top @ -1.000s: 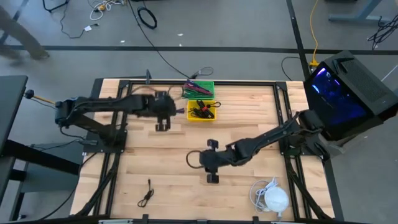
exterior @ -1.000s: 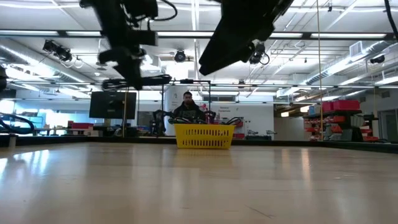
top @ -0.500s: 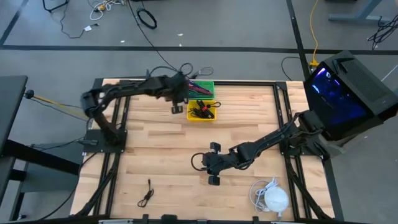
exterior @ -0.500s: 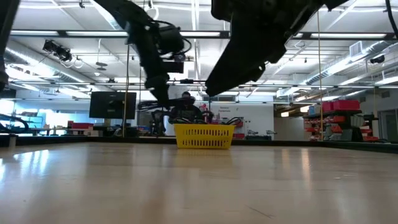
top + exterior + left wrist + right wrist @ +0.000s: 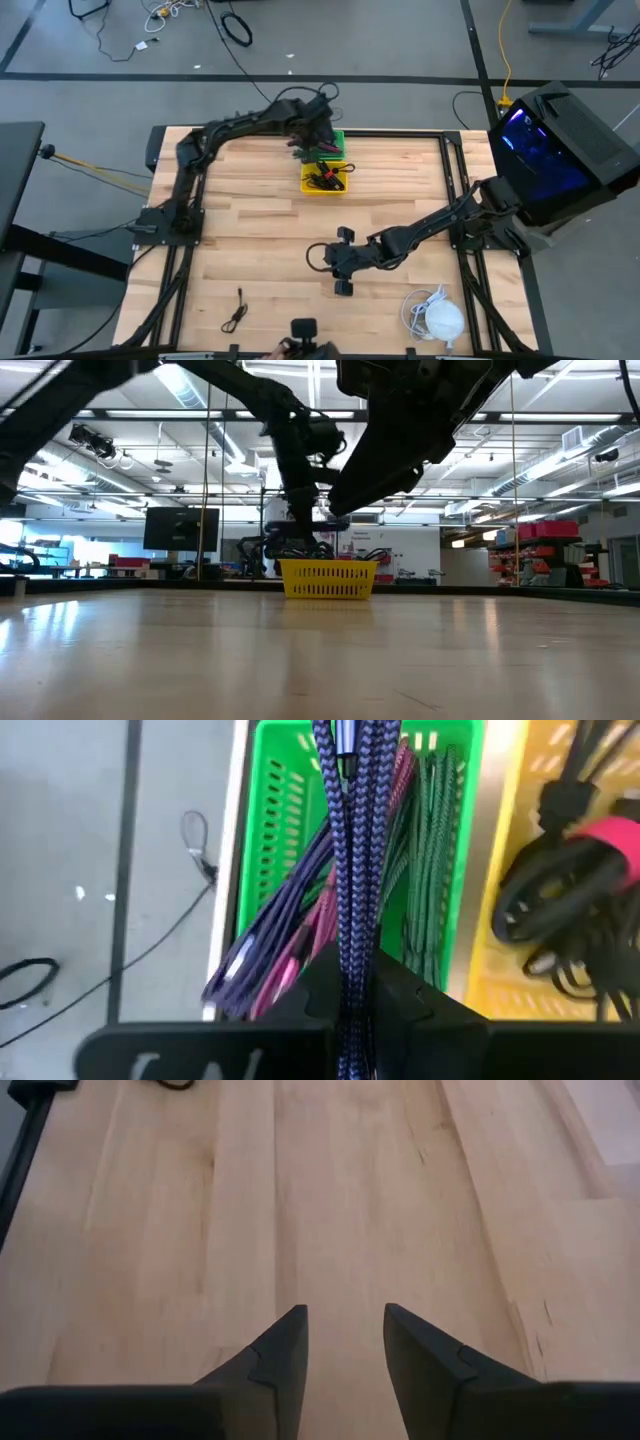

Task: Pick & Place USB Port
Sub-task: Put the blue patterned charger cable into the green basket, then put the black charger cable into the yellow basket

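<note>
The left hand [image 5: 318, 135] reaches over the far edge of the pale wooden butcher-block desk [image 5: 260, 240], hanging above the green plastic mesh basket [image 5: 333, 139], its fingers clamped on a blue braided USB cable [image 5: 352, 870] whose doubled strands run straight out from between them, as the left wrist view shows. Below that cable, inside the green basket, lie more braided cables in purple [image 5: 262, 942], pink [image 5: 300, 945] and dark green [image 5: 428, 880]. Touching the green basket on its near side sits a yellow plastic mesh basket [image 5: 312, 184], which holds a bundle of black cables [image 5: 560, 920] bound with a pink strap [image 5: 612, 836]. In the low view the yellow basket stands at the back of the desk with the left arm [image 5: 290, 440] coming down above it. The right hand [image 5: 341, 260] waits near the middle of the desk, well apart from both baskets, its two dark fingers [image 5: 272, 1358] spread apart over bare wood with nothing between them. Near the front left of the desk lies a small black cable [image 5: 236, 310], and near the front right corner a white rounded device with a coiled white cord [image 5: 436, 318]. A black monitor with a blue-lit screen [image 5: 545, 150] stands just off the desk's right side.
</note>
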